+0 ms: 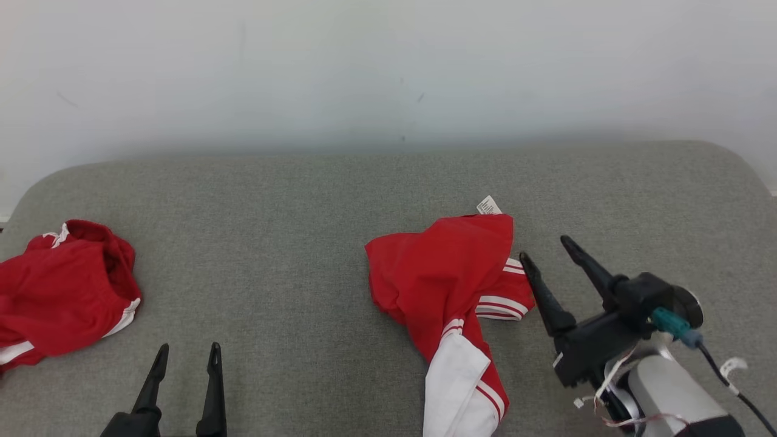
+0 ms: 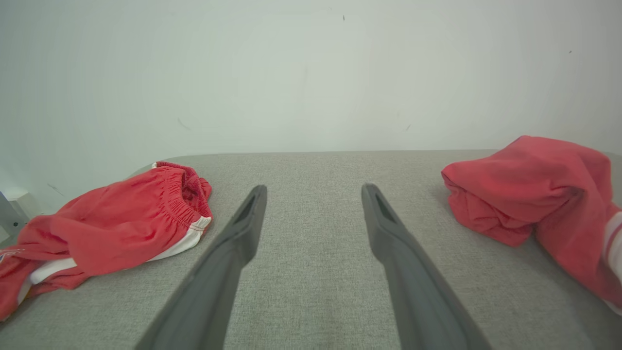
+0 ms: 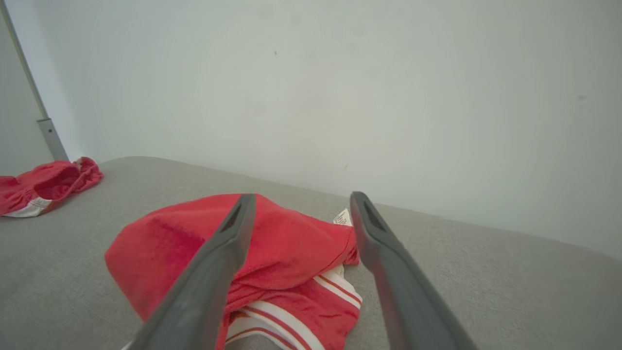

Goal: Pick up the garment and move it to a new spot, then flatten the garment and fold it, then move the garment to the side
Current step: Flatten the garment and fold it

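Crumpled red-and-white cloth garment (image 1: 443,273) lies centre-right; flattening and folding look undone imo. Right gripper (image 1: 546,249) beside it, left gripper (image 1: 188,348) lower left, both open.

Garment (image 1: 443,279) runs off btm edge; 2nd garment (image 1: 61,291) cut at left; tag (image 1: 488,205) text unreadable.

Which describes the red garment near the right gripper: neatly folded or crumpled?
Crumpled: the garment lies bunched in uneven overlapping layers, its label sticking out.

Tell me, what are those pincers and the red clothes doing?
Left pincer open. Right pincer open beside crumpled red garment, not yet flat. Second garment far left, apart.
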